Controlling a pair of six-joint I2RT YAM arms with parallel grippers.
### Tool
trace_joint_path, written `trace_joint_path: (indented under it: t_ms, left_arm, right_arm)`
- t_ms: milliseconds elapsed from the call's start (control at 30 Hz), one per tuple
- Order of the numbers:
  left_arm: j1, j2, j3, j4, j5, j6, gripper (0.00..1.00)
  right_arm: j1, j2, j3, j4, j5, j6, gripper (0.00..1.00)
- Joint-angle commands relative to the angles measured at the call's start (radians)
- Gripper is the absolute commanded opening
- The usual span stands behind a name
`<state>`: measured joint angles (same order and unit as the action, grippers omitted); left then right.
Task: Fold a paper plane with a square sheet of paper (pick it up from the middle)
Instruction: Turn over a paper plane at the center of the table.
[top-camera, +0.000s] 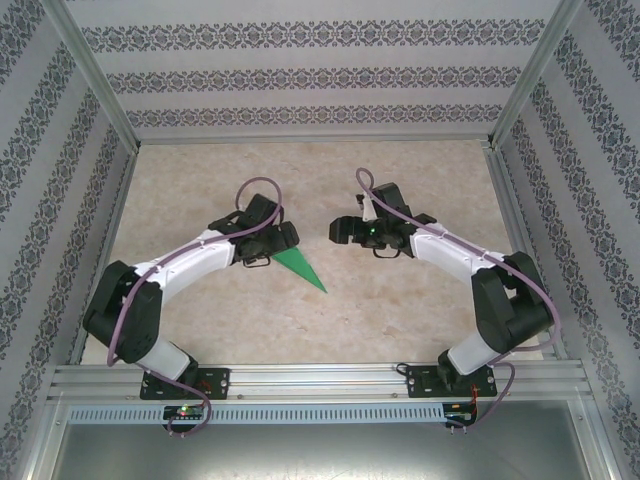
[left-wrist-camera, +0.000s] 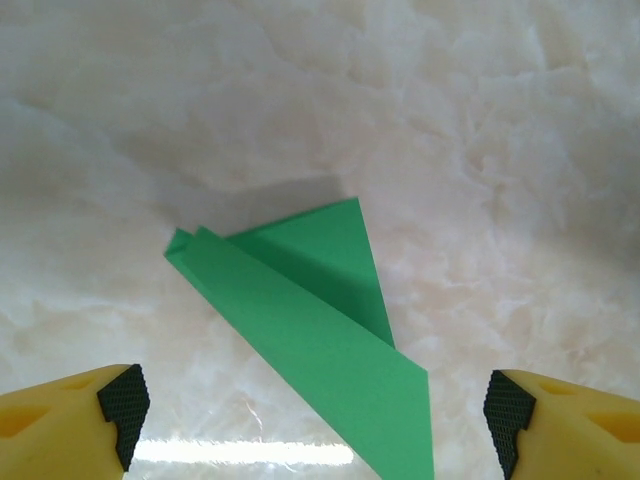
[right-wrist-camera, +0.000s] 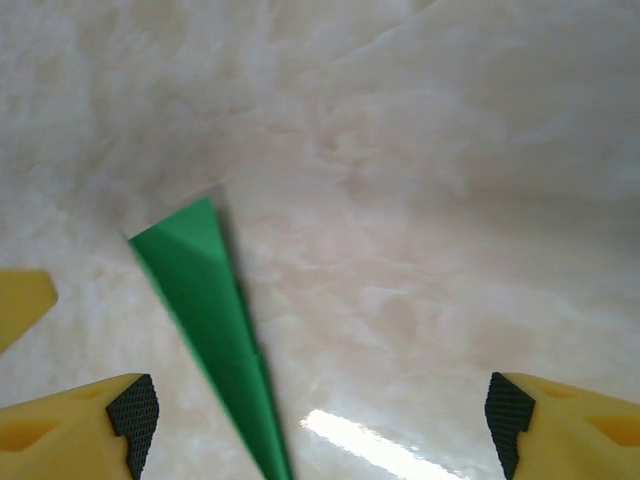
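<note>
Looks like a robotics lab test cell to me: aluminium frame (top-camera: 93, 75) boxing in a marble-look tabletop (top-camera: 400, 310), patterned wallpaper walls (top-camera: 320, 75) as backdrop, left arm (top-camera: 190, 260) and right arm (top-camera: 455, 250) bolted to the front rail (top-camera: 320, 378).

- The left arm (top-camera: 190, 255) and right arm (top-camera: 450, 250) are both built from smooth white link shells, broken up by chunky black joint housings.
- A purple-grey cable (top-camera: 262, 183) is run along each arm and looped out loosely near the wrist.
- Each arm is seated on a boxy black base mount (top-camera: 180, 385).
- A tiny green light (top-camera: 375, 232) can be seen on the right wrist. The specks by the bases are possibly status LEDs, but they're too small to call.
- The left gripper (left-wrist-camera: 315, 418) and right gripper (right-wrist-camera: 320, 420) are fitted with yellow fingers (left-wrist-camera: 55, 420), each capped with a black, finely ribbed pad (right-wrist-camera: 135, 415).
</note>
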<state>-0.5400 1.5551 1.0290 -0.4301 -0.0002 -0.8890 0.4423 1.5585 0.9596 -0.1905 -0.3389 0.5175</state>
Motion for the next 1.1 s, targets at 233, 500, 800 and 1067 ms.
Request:
trace_joint_path:
  t_ms: [233, 500, 800, 1067]
  left_arm:
    - [-0.148, 0.213, 0.204, -0.268, -0.209, -0.108, 0.96]
    - [-0.165, 0.332, 0.301, -0.347, -0.21, -0.135, 0.94]
    - [-0.192, 0.249, 0.196, -0.258, -0.221, -0.266, 0.78]
    - [-0.198, 0.2, 0.109, -0.177, -0.233, -0.348, 0.62]
  right_arm:
    - [-0.026, -0.034, -0.042, -0.018, 0.104, -0.016, 0.9]
    - [-0.03, -0.014, -0.038, -0.027, 0.085, 0.005, 0.88]
    - [-0.03, 0.022, -0.024, -0.027, 0.054, 0.021, 0.84]
    - [-0.028, 0.038, -0.022, -0.032, 0.044, 0.029, 0.83]
